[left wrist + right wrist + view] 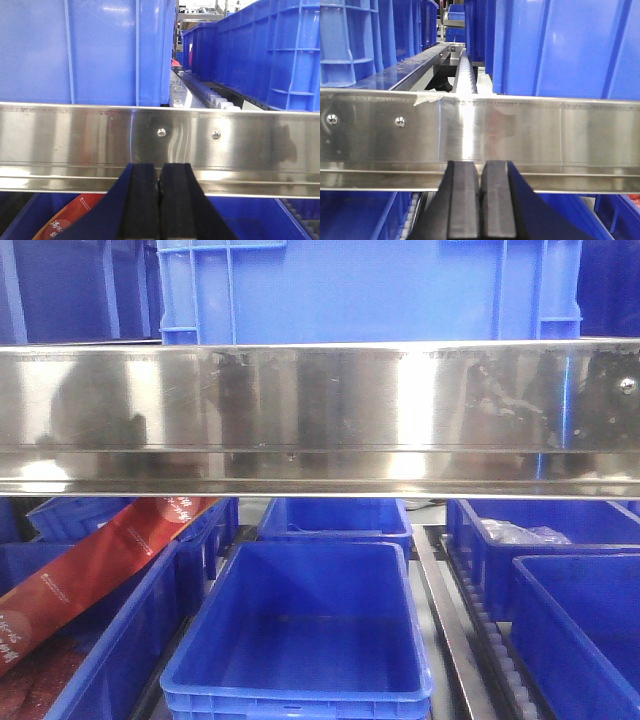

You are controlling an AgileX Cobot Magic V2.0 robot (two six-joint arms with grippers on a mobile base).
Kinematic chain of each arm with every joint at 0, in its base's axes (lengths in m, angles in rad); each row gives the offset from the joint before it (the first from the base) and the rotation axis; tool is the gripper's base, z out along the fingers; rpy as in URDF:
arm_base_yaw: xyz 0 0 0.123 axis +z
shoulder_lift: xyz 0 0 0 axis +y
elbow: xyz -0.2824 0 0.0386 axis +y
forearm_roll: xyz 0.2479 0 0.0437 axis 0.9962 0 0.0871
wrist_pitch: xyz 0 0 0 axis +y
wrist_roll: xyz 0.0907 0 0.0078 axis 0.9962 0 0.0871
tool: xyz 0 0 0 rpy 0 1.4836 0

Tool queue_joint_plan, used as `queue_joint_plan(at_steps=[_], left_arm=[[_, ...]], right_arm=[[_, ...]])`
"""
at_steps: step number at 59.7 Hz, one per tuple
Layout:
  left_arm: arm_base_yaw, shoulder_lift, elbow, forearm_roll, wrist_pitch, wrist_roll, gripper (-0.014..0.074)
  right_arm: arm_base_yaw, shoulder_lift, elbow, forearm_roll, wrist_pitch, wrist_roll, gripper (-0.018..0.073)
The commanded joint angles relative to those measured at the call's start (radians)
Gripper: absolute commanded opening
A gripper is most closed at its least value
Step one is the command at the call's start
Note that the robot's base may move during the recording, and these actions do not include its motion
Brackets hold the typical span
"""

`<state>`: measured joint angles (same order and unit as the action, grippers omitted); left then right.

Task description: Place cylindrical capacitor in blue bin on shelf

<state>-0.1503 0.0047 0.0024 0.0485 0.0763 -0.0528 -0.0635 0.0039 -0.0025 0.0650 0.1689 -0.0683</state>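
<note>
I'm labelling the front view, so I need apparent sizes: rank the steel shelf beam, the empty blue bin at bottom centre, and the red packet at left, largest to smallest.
1. Steel shelf beam, spanning the full width.
2. Empty blue bin.
3. Red packet, partly hidden by bins, so its full size is unsure.

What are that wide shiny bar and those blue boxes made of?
The wide front beam of the shelf looks like polished stainless steel: mirror-like reflections, screw heads. The empty blue rectangular bin looks like moulded plastic: glossy, uniform colour, ribbed rim.
</note>
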Motion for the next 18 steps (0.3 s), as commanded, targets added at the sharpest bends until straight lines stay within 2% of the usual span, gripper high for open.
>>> queue_joint_plan(at_steps=[1,18], left_arm=[[-0.005,-0.005,-0.002,0.005,-0.013,-0.008,-0.0111],[-0.005,-0.005,-0.002,0.005,-0.013,-0.008,-0.0111]], right_arm=[[-0.003,-0.004,0.003,0.001,-0.023,0.0,-0.0162],[-0.003,-0.004,0.003,0.001,-0.023,0.0,-0.0162]])
